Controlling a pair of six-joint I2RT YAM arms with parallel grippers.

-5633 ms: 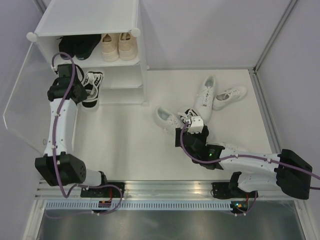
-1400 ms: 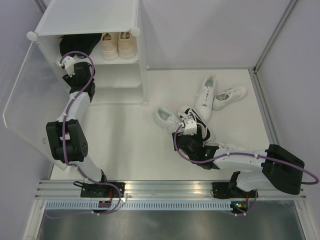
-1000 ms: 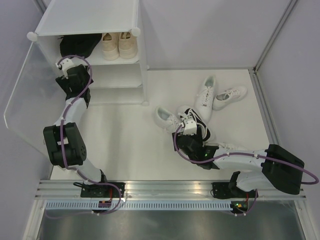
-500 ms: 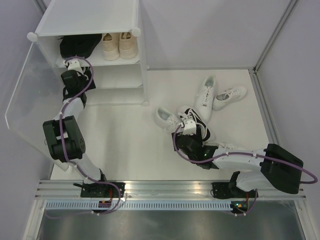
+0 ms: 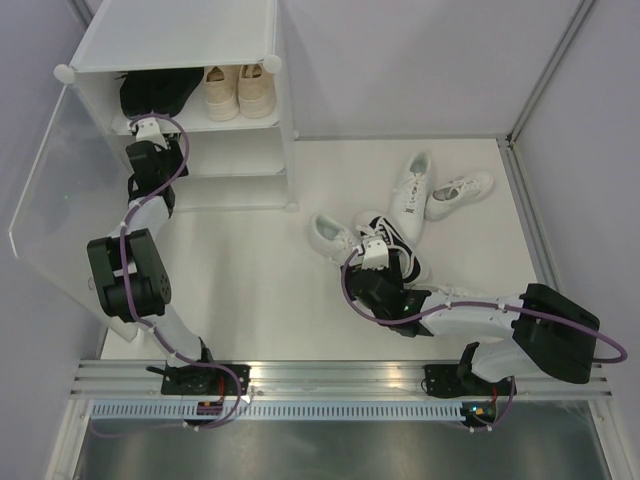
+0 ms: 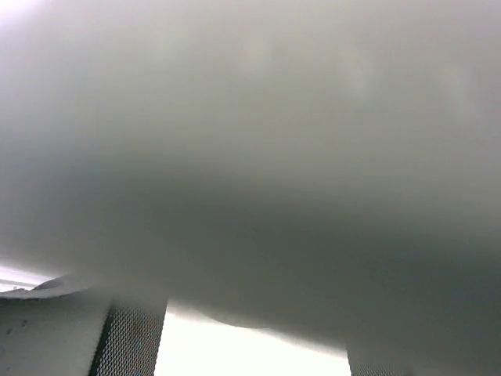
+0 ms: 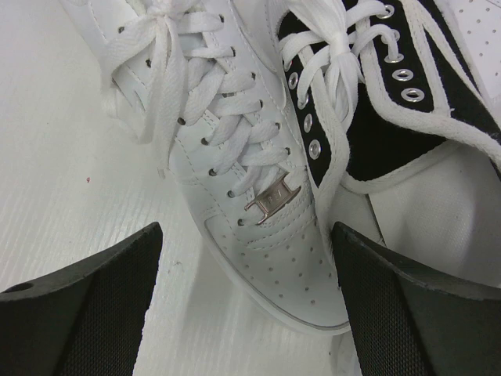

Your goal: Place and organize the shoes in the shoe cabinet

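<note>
The shoe cabinet point(image 5: 180, 40) stands at the back left with its frosted door point(image 5: 45, 190) swung open. On its upper shelf sit black shoes point(image 5: 155, 92) and a beige pair point(image 5: 238, 90). My left arm point(image 5: 150, 150) reaches into the tier below; its gripper point(image 6: 257, 352) is open, with only a bright surface between the fingers point(image 6: 129, 345) and grey blur beyond. My right gripper point(image 7: 246, 231) point(image 5: 375, 255) is open and straddles the toe of a white sneaker point(image 7: 235, 157) point(image 5: 330, 235). A black-and-white sneaker point(image 7: 376, 102) point(image 5: 398, 238) lies against it.
Two more white sneakers point(image 5: 410, 190) point(image 5: 460, 188) lie at the back right of the floor. Another white shoe point(image 5: 455, 295) shows partly under my right arm. Grey walls close in the back and the right side point(image 5: 560, 150).
My left arm has pushed its wrist into the tier under the black shoes. The right arm has barely shifted.
</note>
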